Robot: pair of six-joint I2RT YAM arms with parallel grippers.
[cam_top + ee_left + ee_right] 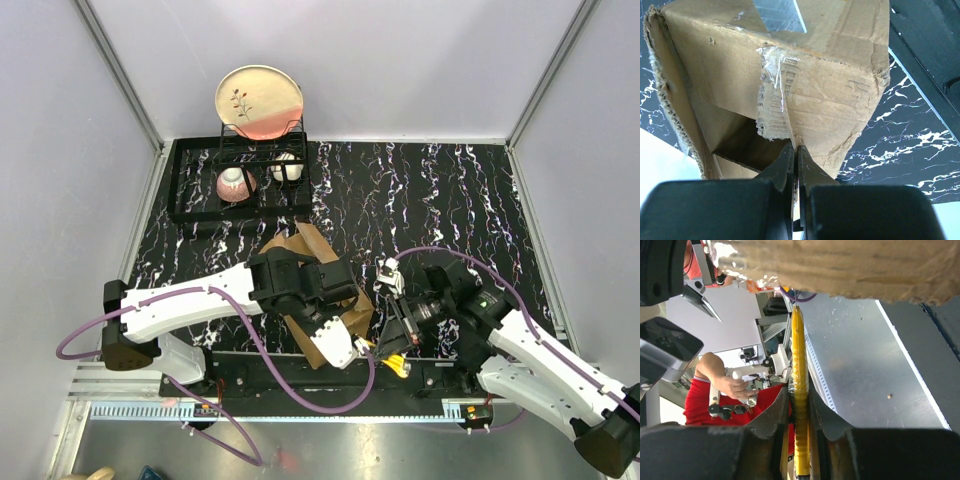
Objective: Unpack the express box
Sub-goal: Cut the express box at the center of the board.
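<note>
The express box (305, 245) sits tilted at the tabletop's near edge, left gripper (795, 147) pressed shut on its torn flap, right gripper (799, 392) pinching a thin yellow tool (799, 340), so a hard push could tip it off.

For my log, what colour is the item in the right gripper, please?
The item is yellow; see right wrist view.

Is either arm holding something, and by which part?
The right fingers clamp a yellow tool by its flat sides, its end poking out. The left fingers are shut at a torn edge of the express box, gripping the thin cardboard.
</note>
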